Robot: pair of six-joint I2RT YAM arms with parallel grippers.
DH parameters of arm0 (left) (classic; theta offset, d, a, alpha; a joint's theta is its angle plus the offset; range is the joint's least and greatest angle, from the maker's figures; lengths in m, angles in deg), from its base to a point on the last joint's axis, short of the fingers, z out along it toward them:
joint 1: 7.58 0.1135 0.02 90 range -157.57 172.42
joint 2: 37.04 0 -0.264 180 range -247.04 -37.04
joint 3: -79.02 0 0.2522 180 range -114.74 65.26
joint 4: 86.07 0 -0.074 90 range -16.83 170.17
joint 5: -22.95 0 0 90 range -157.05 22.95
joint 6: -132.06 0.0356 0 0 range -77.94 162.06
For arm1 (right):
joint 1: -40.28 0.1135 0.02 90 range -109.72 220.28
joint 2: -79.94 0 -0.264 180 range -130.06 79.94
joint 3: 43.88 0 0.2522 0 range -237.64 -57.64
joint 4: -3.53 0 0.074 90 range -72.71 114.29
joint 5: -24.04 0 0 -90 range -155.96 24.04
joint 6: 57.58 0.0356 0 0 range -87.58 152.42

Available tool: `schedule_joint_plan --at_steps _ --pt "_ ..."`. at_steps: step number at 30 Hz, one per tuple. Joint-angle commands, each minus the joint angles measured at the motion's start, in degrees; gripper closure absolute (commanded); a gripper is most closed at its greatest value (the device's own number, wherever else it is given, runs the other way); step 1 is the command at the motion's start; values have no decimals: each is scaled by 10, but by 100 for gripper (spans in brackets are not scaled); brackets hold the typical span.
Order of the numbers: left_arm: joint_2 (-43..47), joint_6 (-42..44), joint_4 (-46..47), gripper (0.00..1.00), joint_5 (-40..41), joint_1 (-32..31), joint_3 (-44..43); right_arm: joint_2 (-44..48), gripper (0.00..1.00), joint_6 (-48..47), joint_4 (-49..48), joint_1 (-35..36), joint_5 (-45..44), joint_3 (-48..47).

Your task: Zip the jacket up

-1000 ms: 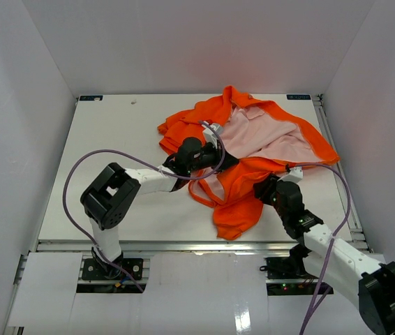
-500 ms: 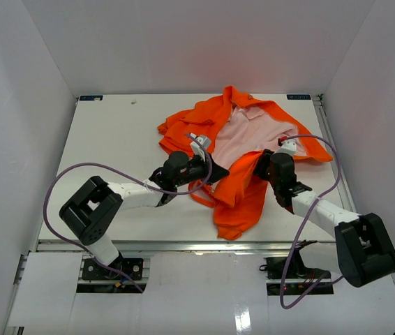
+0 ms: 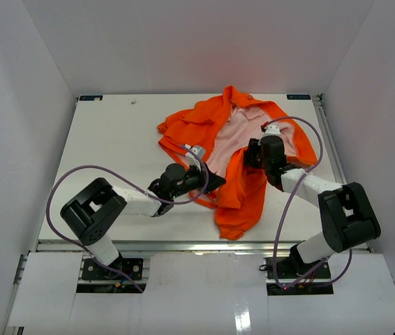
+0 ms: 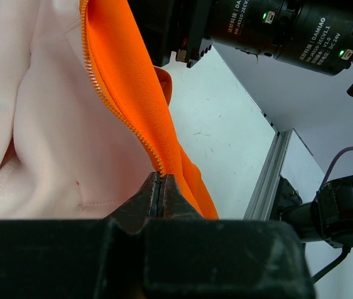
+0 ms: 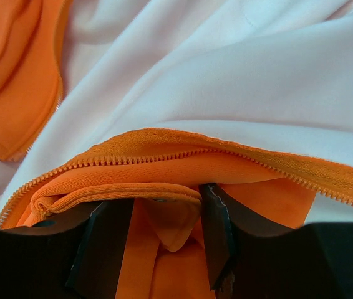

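Left tool (image 4: 161, 187) pinching jacket (image 4: 126, 81) zipper edge

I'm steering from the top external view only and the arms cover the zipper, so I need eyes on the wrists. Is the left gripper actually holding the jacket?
Observer: Yes. The left gripper is shut on the jacket, pinching the orange front edge right at the lower end of one row of zipper teeth.
Operator: And the right one?
Observer: The right gripper has its fingers apart, with a folded orange edge of fabric between them.
Operator: Are the two zipper sides joined anywhere?
Observer: Not in what the wrist views show: pale pink lining lies exposed beside a loose row of teeth in each.
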Motion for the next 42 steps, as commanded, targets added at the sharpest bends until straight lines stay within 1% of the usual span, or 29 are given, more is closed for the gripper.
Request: schedule_joint_plan --at_steps 1,5,10,14,18,21,23,24,26,28,29,33,37,42 --pt "-14 -26 54 100 7 -8 14 32 48 15 71 -6 13 -3" --pt "-22 -34 71 100 22 -8 19 90 47 36 106 -5 12 40" --pt "-26 -38 79 100 42 -12 22 162 47 50 152 0 -17 73" --pt "-28 -36 79 100 58 -15 20 237 46 71 189 13 -41 81" --pt "-25 -37 77 100 69 -16 20 298 44 80 205 28 -52 88" --pt "-24 -37 73 100 73 -18 16 356 43 84 180 55 -25 106" --pt "-23 -37 70 100 76 -19 14 382 42 87 157 96 -23 123" --pt "-23 -37 68 100 76 -20 12 388 41 89 150 129 -32 129" --pt "-22 -38 67 100 76 -21 11 380 37 91 128 205 -76 132" --pt "-21 -42 70 100 77 -22 12 366 31 98 126 262 -122 131" --pt "-21 -43 72 100 75 -22 13 361 30 100 121 295 -143 136" --pt "-25 -49 77 100 67 -23 11 342 30 105 77 357 -185 149" --pt "-30 -54 84 100 59 -23 11 282 31 120 78 405 -234 137" --pt "-25 -60 94 100 57 -23 20 238 33 126 60 424 -256 140"
